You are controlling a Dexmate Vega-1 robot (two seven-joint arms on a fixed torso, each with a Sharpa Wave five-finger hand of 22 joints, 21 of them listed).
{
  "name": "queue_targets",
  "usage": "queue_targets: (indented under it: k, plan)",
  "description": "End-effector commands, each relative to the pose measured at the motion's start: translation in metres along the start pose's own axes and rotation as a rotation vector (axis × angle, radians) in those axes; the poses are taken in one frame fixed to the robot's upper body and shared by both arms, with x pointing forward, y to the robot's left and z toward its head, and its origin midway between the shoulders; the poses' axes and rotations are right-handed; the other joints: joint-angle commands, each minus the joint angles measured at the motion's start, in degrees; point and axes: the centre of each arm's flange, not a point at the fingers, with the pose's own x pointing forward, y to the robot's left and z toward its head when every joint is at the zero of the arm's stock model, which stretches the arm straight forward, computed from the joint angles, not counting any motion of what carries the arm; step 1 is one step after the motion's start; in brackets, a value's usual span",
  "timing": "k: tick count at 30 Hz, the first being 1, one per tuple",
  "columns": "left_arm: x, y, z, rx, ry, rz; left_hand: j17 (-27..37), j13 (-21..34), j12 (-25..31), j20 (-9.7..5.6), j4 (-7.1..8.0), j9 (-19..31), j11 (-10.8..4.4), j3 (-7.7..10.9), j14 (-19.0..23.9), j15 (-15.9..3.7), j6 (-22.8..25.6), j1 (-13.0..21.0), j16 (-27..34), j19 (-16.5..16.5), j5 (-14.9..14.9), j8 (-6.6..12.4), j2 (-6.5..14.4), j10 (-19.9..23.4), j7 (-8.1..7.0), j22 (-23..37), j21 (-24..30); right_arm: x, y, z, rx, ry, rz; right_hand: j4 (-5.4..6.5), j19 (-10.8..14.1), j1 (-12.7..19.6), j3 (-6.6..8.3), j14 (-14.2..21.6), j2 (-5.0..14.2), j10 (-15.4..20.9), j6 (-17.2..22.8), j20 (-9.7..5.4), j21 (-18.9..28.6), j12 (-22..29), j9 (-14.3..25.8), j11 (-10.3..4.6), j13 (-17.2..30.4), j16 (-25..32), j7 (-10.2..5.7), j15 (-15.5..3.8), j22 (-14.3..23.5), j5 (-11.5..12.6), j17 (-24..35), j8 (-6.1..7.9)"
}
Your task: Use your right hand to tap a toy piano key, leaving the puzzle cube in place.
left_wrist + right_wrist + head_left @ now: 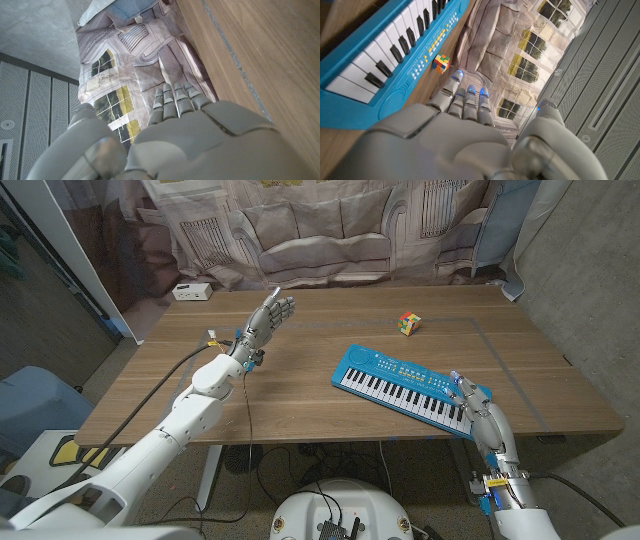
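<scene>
Head view: the toy piano (410,387), blue with white and black keys, lay askew on the wooden table (300,380) toward the robot's right side. The puzzle cube (410,324) sat farther back on the table, well apart from the piano. The right robot hand (477,412) was at the piano's near right end, over or against the last keys and the blue end panel; whether it touched could not be told. Its fingers were extended side by side and it gripped nothing. The left robot hand (266,319) was raised over the table's left half, fingers extended and loosely together, holding nothing. A small white box (191,292) sat at the far left corner of the table. A printed backdrop (330,230) showing a sofa hung behind the table.

Left wrist view: the palm side of the left robot hand (180,135) was seen with its fingers (172,102) straight and nothing between them. The table's wood surface (260,50) ran alongside, with the backdrop (130,70) beyond.

Right wrist view: the right robot hand (470,140) showed its fingers (465,97) straight and close together, released, with blue-lit tips. The toy piano (380,55) lay just beside the hand, its speaker end nearest. The puzzle cube (440,63) stood beyond the piano on the table.
</scene>
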Motion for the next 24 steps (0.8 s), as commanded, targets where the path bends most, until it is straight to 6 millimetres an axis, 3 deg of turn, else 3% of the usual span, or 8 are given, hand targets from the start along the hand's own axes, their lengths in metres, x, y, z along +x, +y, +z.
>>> queue_targets:
  k: [1, 13, 24]
  plan:
    - [0.0005, 0.0012, 0.0043, 0.013, -0.002, -0.009, 0.24, 0.1, -0.13, 0.41, -0.3, 0.35, 0.02, 0.23, 0.58, 0.01, 0.65, 0.07, -0.12, 0.09, -0.15, -0.23, 0.59, 0.45, -0.03, 0.14, -0.03, -0.0028, 0.002, 0.0028, -0.083, 0.001, -0.022, -0.36, 0.71, 0.19, -0.08, 0.49, 0.64, 0.67, 0.56, 0.0, -0.03, 0.29, 0.13, 0.0, 0.16, 0.36, -0.42, -0.21, 0.12, 0.24, -0.03, 0.36]
    - [-0.0016, 0.0016, 0.0046, 0.02, 0.002, -0.004, 0.24, 0.09, 0.04, 0.53, -0.43, 0.35, 0.66, 0.23, 1.24, 0.07, 1.34, 0.12, 0.06, 0.49, -0.25, -0.06, 0.69, 1.16, 0.29, 0.15, 0.11, -0.0054, 0.0038, 0.0082, -0.2, 0.003, -0.04, -0.48, 0.94, 0.34, -0.11, 0.85, 0.59, 0.72, 0.42, -0.02, -0.04, 0.22, 0.15, -0.14, 0.18, 0.42, -0.07, -0.33, 0.13, 0.24, -0.09, 0.21]
    - [0.0019, 0.0012, 0.0036, 0.023, 0.009, -0.013, 0.24, 0.09, -0.01, 0.51, -0.51, 0.35, 0.24, 0.21, 1.29, 0.13, 1.42, 0.13, 0.0, 0.5, -0.31, -0.12, 0.73, 1.24, 0.26, 0.15, 0.1, -0.006, 0.0074, 0.0106, -0.268, 0.003, -0.043, -0.51, 1.09, 0.35, -0.18, 0.95, 0.52, 0.85, 0.46, -0.03, -0.05, 0.21, 0.15, -0.12, 0.19, 0.4, 0.0, -0.47, 0.13, 0.22, -0.11, 0.16]
